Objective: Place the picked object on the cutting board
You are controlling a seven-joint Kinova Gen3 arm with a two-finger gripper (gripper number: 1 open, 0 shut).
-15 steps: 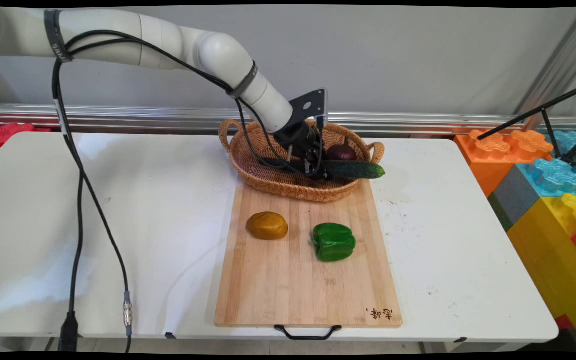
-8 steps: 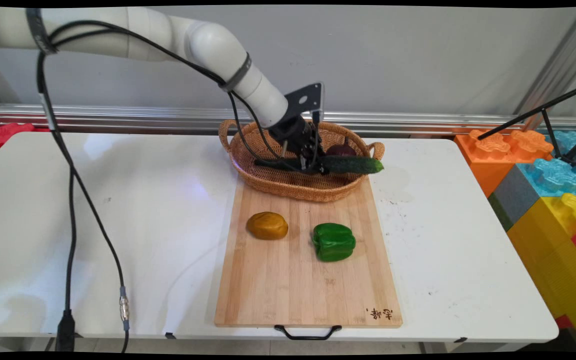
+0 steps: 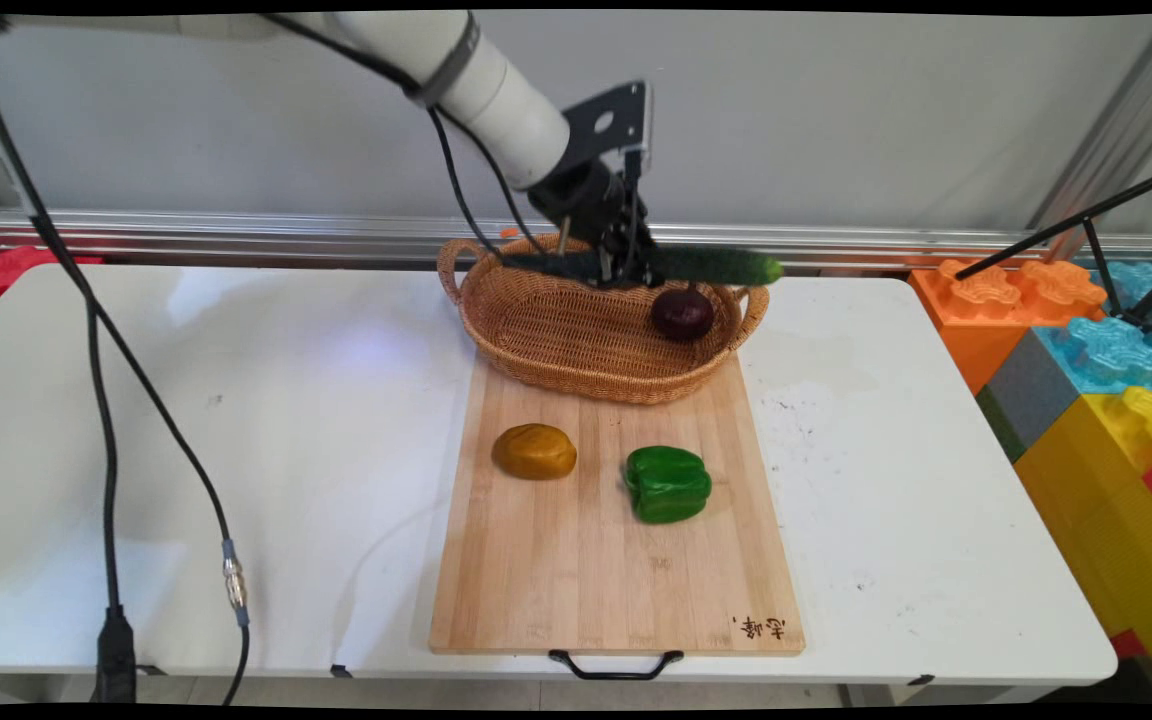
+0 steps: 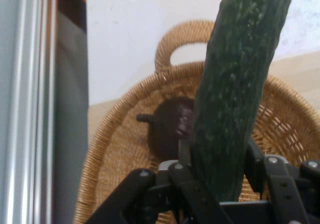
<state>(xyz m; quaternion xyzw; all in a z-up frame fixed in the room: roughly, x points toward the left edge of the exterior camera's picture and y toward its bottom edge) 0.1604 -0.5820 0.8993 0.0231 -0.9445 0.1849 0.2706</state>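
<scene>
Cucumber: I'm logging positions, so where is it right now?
In the main view the cucumber hangs level in the tool, above the back of the wicker basket, just over the dark purple onion lying inside.

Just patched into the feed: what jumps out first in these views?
The gripper holds a long dark-green cucumber level in the air above the wicker basket, where a dark purple onion lies. In front, on the wooden cutting board, sit a brownish-yellow potato and a green bell pepper.
</scene>
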